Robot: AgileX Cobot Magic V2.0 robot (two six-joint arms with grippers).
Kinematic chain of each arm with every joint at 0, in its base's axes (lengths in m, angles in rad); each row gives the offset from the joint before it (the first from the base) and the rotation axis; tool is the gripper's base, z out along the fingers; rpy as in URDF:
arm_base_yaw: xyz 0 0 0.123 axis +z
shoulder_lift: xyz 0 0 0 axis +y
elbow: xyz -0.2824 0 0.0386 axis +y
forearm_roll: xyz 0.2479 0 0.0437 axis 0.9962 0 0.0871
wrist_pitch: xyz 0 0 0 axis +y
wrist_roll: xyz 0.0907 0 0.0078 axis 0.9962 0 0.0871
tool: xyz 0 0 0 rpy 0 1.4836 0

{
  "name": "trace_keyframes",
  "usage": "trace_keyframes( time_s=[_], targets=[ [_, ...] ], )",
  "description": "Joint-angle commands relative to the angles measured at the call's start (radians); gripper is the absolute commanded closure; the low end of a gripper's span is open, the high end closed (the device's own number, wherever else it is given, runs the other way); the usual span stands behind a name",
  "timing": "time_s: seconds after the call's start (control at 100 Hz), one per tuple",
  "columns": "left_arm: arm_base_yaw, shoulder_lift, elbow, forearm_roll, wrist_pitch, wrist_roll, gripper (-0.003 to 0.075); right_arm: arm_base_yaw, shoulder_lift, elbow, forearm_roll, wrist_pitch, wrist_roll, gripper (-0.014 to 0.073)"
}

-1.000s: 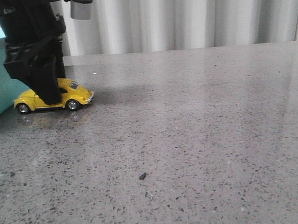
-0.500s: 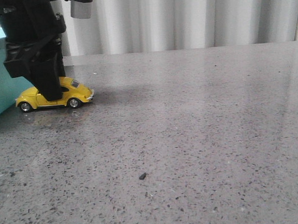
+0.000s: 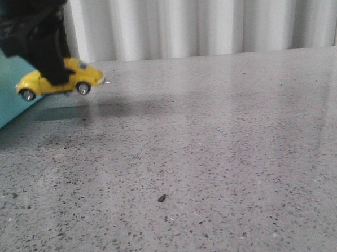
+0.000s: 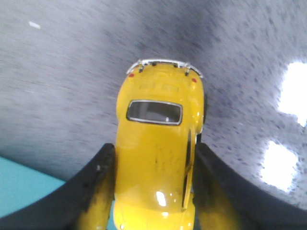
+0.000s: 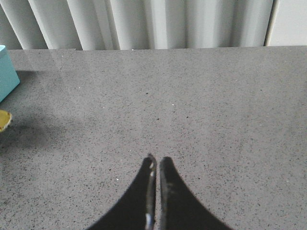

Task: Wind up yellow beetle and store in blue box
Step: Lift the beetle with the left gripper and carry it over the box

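Both left fingers [image 4: 98, 187] against yellow beetle [image 4: 158, 158]

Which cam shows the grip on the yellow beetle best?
Left wrist: the left gripper pinches the yellow beetle by both sides. Front view shows the car lifted off the table, grip half hidden. Right wrist catches only a yellow sliver.

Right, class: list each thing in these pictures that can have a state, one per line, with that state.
Beetle: off the table, level, gripped by its sides.
Left end effector: shut on the beetle.
Right end effector: shut, holding nothing, above bare table.
Box: on the table at the left, beside the raised beetle; whether it is open cannot be told.
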Motion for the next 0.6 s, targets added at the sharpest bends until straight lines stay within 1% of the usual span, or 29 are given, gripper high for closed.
trace_keyframes(
  time_s=[0.0, 0.11, 0.25, 0.31, 0.42, 0.52, 0.59],
  targets=[
    [-0.002, -0.066, -0.082, -0.048, -0.015, -0.002, 0.0631, -0.003, 0.008, -0.023, 0.007, -0.084, -0.004, 0.0655],
    [-0.002, -0.082, -0.151, -0.097, -0.005, -0.002, 0.0647, -0.003, 0.008, -0.023, 0.007, -0.082, -0.004, 0.0655],
    [-0.002, -0.100, -0.226, -0.102, -0.003, -0.019, 0.0681, -0.003, 0.008, -0.023, 0.007, -0.082, -0.004, 0.0655],
    [0.001, -0.110, -0.250, -0.089, 0.003, -0.020, 0.0700, -0.003, 0.008, -0.023, 0.007, -0.082, -0.004, 0.0655],
    [0.017, -0.135, -0.282, -0.058, 0.055, -0.020, 0.0742, -0.003, 0.008, -0.023, 0.007, -0.078, -0.004, 0.0655],
    [0.045, -0.160, -0.285, -0.026, 0.100, -0.023, 0.0741, -0.003, 0.008, -0.023, 0.007, -0.077, -0.004, 0.0655],
    [0.073, -0.174, -0.285, -0.016, 0.114, -0.072, 0.0741, -0.003, 0.008, -0.023, 0.007, -0.077, -0.004, 0.0655]
  ],
)
